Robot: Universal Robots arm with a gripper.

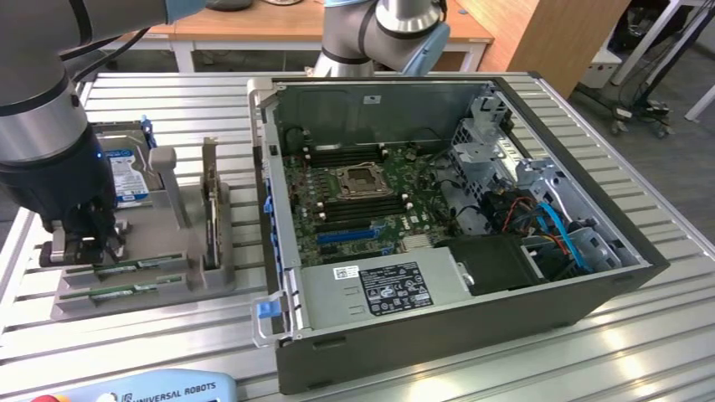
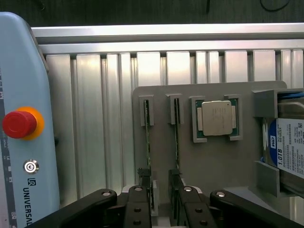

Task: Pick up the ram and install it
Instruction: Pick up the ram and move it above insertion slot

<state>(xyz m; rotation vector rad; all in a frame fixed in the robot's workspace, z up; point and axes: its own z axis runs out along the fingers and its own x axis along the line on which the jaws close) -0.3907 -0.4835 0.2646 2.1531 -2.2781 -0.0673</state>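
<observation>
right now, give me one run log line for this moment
gripper: open, over grey holder | ram sticks: both in holder slots, none held | computer case: open

The open claw (image 2: 160,175) hangs over the ends of two ram sticks (image 2: 147,128) standing on edge in a grey holder (image 2: 213,161), beside a processor chip (image 2: 216,118) and a hard drive (image 2: 287,147).

On my wrist view, black gripper fingers (image 2: 144,178) hide the near ends of both thin green ram sticks (image 2: 147,137); the edge crops the silver, blue-labelled hard drive (image 2: 289,147).
</observation>
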